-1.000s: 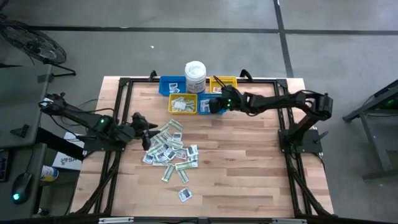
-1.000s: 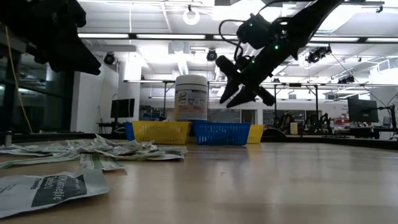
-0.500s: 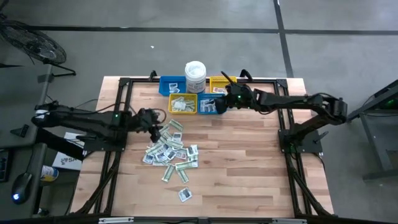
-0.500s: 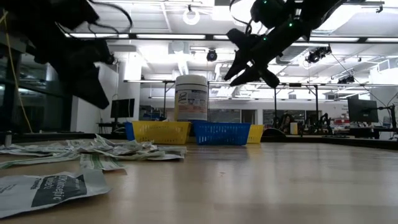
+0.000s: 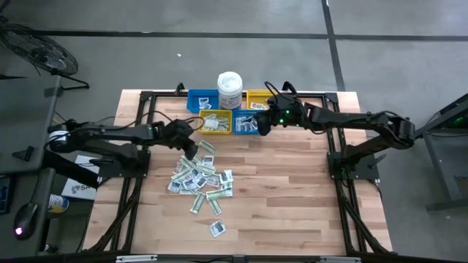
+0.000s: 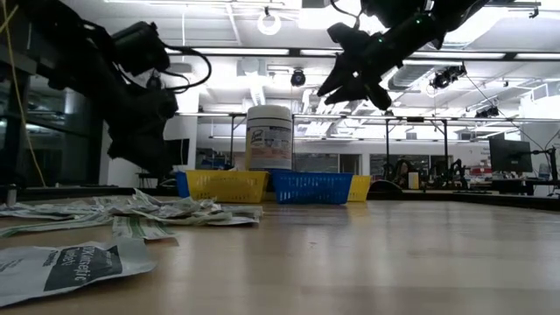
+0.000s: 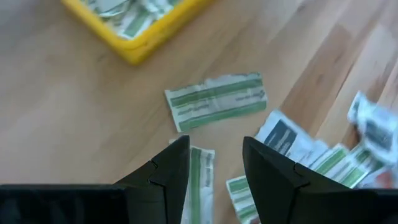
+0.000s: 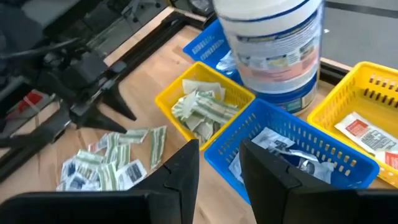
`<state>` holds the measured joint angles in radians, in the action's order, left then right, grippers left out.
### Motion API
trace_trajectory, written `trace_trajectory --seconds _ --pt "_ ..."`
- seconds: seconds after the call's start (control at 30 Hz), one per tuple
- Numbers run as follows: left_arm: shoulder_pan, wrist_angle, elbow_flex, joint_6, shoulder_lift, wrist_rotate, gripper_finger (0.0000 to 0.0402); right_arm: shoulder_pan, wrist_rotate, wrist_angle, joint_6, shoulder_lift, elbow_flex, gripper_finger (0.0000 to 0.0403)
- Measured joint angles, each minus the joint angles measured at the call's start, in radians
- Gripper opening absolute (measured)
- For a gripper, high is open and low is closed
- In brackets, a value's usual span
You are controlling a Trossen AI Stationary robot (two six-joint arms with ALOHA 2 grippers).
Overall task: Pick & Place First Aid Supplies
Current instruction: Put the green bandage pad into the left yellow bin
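Wooden table (image 5: 292, 190), left gripper (image 5: 191, 148) over packets (image 5: 199, 177) — fingers apart, right gripper (image 5: 257, 126) above bins (image 5: 241, 126) — fingers apart, empty.

Left hand (image 5: 191, 143) over packet pile (image 5: 198, 175), right hand (image 5: 261, 124) seemingly above bins (image 5: 228, 120)
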<state>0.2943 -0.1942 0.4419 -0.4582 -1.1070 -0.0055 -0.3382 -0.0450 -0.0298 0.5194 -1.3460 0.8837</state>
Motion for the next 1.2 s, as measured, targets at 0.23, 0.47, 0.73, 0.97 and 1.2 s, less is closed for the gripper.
trace_trajectory --seconds 0.23,0.47,0.73,0.97,1.2 --pt "0.0 0.009 0.0 0.196 -0.071 0.012 0.0149 0.0 0.031 -0.053 -0.052 0.0 0.0 0.011" --pt "0.0 0.007 0.0 0.304 -0.128 0.017 0.0149 0.001 0.054 -0.092 -0.098 0.0 0.0 0.011" --pt "0.0 0.021 0.005 0.332 -0.211 -0.023 0.0149 0.001 0.063 -0.127 -0.139 0.0 0.0 0.011" --pt "0.0 0.038 0.01 0.285 -0.313 -0.005 0.0104 0.0 0.076 -0.141 -0.151 0.0 0.0 0.011" --pt "0.002 0.032 0.009 0.208 -0.318 -0.007 0.0011 0.001 0.082 -0.171 -0.158 0.0 0.0 0.011"
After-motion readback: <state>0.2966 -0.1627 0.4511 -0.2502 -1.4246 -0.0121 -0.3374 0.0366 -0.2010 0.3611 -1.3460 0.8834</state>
